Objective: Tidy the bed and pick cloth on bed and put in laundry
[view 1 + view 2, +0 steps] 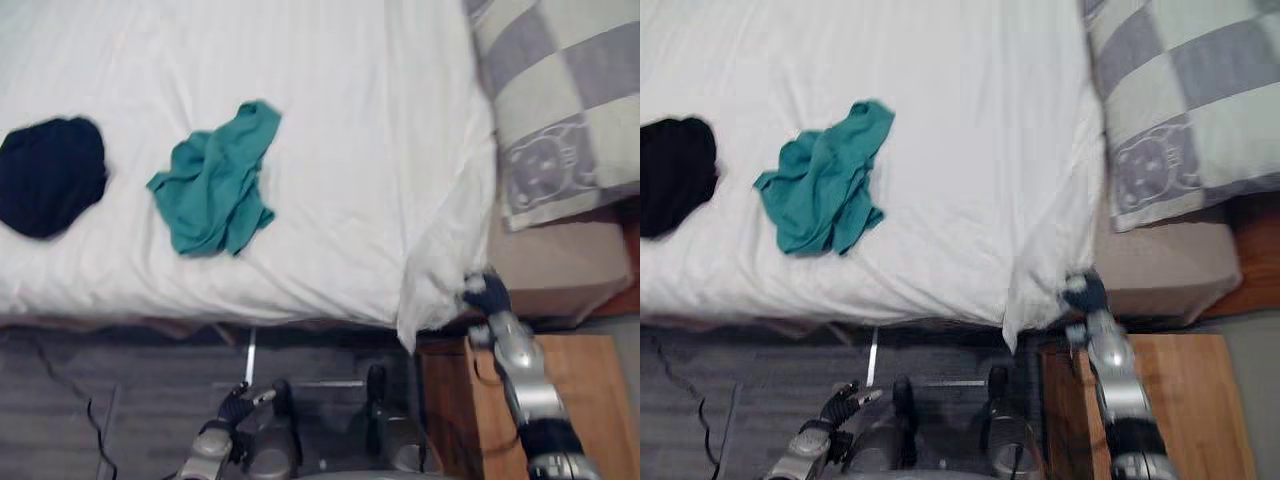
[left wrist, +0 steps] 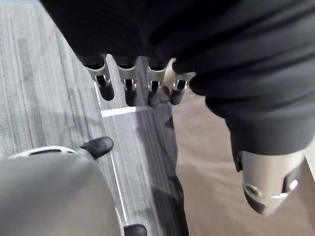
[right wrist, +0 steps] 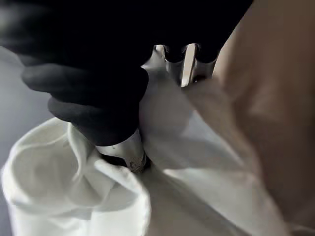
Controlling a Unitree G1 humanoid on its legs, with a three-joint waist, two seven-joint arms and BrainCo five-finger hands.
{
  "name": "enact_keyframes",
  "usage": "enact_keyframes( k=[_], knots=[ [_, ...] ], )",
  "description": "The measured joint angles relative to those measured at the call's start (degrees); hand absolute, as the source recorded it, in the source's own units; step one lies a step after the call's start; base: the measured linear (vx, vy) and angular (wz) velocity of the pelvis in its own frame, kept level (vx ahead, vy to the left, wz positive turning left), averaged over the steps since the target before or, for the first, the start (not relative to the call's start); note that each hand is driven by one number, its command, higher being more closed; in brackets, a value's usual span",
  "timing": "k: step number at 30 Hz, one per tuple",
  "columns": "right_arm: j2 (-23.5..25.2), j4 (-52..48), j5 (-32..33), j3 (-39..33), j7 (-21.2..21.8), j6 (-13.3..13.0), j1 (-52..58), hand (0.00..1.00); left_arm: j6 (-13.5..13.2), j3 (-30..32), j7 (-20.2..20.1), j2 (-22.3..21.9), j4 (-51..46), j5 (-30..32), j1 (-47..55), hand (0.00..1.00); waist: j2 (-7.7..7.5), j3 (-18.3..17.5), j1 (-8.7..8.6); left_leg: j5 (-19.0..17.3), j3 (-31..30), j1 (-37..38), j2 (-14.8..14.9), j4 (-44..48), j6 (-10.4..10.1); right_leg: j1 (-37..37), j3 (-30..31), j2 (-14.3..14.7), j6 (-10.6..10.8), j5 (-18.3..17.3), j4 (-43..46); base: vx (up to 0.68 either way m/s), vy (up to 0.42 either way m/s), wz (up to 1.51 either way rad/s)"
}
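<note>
Right hand (image 1: pixel 487 295) clamps the hanging corner of the white sheet (image 1: pixel 330 120) at the bed's near edge.
From the left: a dark cloth (image 1: pixel 50 175) lies bunched on the bed, a teal cloth (image 1: pixel 212 185) crumpled near it, both well apart from either hand, with bare sheet all around. Left hand (image 1: pixel 236 404) hangs low over the grey floor (image 1: pixel 120 370), fingers relaxed, empty. Right thumb and fingers pinch the corner beside the bare mattress (image 1: pixel 560 260), checked pillow (image 1: pixel 570 110) beyond, wooden cabinet (image 1: pixel 585 390) under the arm.

A left cloth (image 1: pixel 50 175) and a right cloth (image 1: pixel 212 185) lie apart on the bed (image 1: pixel 560 268) near its front edge, the pillow (image 1: pixel 565 100) at its right end. The sheet (image 1: pixel 432 285) overhangs the front right corner, beside the cabinet (image 1: pixel 585 395).
</note>
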Motion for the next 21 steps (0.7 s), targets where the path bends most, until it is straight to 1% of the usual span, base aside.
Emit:
enact_keyframes(
  k=[2,4,5,7,8,11,12,13,14,15,17,18,19,21],
  knots=[
    [2.52,-0.51,2.33,-3.23,-1.12,0.29,4.52,0.0,0.43,0.15,0.06,-0.41,1.24,0.74,0.49,0.0,-0.46,-2.44,-0.61,-1.09,1.85,2.07,0.43,-0.06,-0.34,1.58,1.45,0.52,0.01,-0.04,-0.68,0.07,0.0,-0.47],
    [4.82,0.32,2.69,-6.22,-3.04,0.68,9.37,0.0,0.48,0.56,0.04,-1.4,1.4,1.12,1.1,0.0,-0.3,-4.52,-1.59,-1.65,2.69,3.43,0.59,-0.58,-0.45,2.58,2.02,0.78,0.1,-0.49,-0.93,0.04,0.002,-0.26],
    [6.02,1.24,1.82,-7.98,-5.26,0.69,11.53,0.0,0.51,1.52,0.03,-2.07,1.44,1.22,1.72,0.0,-0.07,-5.5,-2.03,-1.65,3.09,4.06,0.59,-1.29,-0.46,2.72,2.24,0.87,0.23,-0.68,-0.94,0.06,0.004,-0.15],
    [7.22,1.6,-0.85,-11.9,-10.3,0.6,14.35,0.0,0.65,2.18,-0.04,-2.32,1.46,1.4,2.89,0.0,0.19,-5.81,-3.2,-1.75,4.01,5.52,0.51,-1.97,-0.5,3.35,3.09,0.96,0.36,-0.77,-0.96,0.05,0.019,-0.28],
    [7.21,1.63,-2.21,-15.85,-14.72,0.59,15.64,0.0,0.92,2.7,-0.06,-2.05,1.6,1.37,3.31,0.0,0.28,-6.0,-3.24,-2.11,5.22,6.38,0.53,-1.95,-0.48,3.52,4.17,1.02,0.38,-0.77,-0.91,0.01,0.025,-0.32],
    [6.83,0.61,-4.16,-22.32,-21.04,0.57,15.01,0.0,1.16,3.7,-0.09,-1.82,1.59,1.34,4.05,0.0,0.35,-6.58,-3.34,-2.33,5.9,6.95,0.54,-1.98,-0.43,3.59,4.97,0.97,0.49,-0.84,-0.69,-0.01,0.013,-0.18],
    [6.05,-1.44,-4.93,-24.8,-23.86,0.55,14.9,0.0,1.2,3.91,-0.12,-1.56,1.8,1.27,4.56,0.0,0.36,-7.11,-3.36,-2.34,5.89,7.07,0.46,-2.04,-0.42,3.69,4.95,0.9,0.57,-0.9,-0.64,0.0,0.0,0.0],
    [4.88,-4.01,-6.12,-26.01,-25.51,0.5,14.36,0.0,1.31,3.96,-0.13,-1.13,1.87,1.27,5.05,0.0,0.33,-7.16,-3.38,-2.34,5.9,7.59,0.41,-2.21,-0.41,4.1,4.95,0.88,0.58,-0.91,-0.64,0.0,0.0,0.0],
    [3.78,-5.76,-6.68,-26.23,-26.26,0.35,13.84,0.0,1.45,3.97,-0.16,-0.86,1.89,1.26,5.57,0.0,0.29,-7.24,-3.43,-2.34,5.95,8.06,0.4,-2.42,-0.42,4.41,4.96,0.89,0.62,-0.94,-0.63,0.0,0.0,0.0],
    [1.65,-8.08,-7.37,-26.23,-26.39,-0.36,12.7,1.0,1.67,3.95,-0.18,-0.57,1.9,1.24,6.57,0.0,0.31,-8.07,-3.46,-2.33,5.95,8.32,0.36,-2.96,-0.42,4.45,4.95,0.89,0.65,-0.97,-0.64,0.0,0.0,0.0],
    [-1.94,-10.39,-7.46,-25.8,-25.52,-1.63,8.93,1.0,1.92,3.93,-0.24,-0.37,2.03,1.2,7.69,0.0,0.13,-8.74,-3.2,-2.33,5.7,8.42,0.23,-3.07,-0.42,4.63,4.85,0.76,0.69,-0.99,-0.62,-0.02,0.001,0.04],
    [-4.22,-10.67,-7.39,-24.8,-24.44,-1.68,6.04,1.0,2.04,3.82,-0.27,-0.19,2.22,1.2,7.97,0.0,0.0,-8.82,-3.11,-2.35,5.41,8.45,0.13,-3.2,-0.47,4.86,4.54,0.59,0.82,-1.08,-0.63,-0.05,0.001,0.16],
    [-7.15,-10.68,-7.04,-22.36,-22.47,-1.62,2.86,1.0,2.09,3.59,-0.31,-0.06,2.4,1.18,8.15,0.0,-0.06,-8.81,-3.05,-2.43,4.9,8.47,0.01,-3.44,-0.61,5.2,3.9,0.38,0.93,-1.26,-0.67,-0.05,0.0,0.22],
    [-10.87,-10.77,-5.69,-17.09,-18.79,-1.34,-1.2,1.0,2.51,3.35,-0.33,0.0,2.42,1.13,8.29,0.0,-0.07,-8.83,-2.7,-2.48,4.15,8.29,-0.5,-3.45,-0.67,5.43,3.15,0.11,0.85,-1.58,-0.68,-0.04,0.002,0.25]
  ],
)
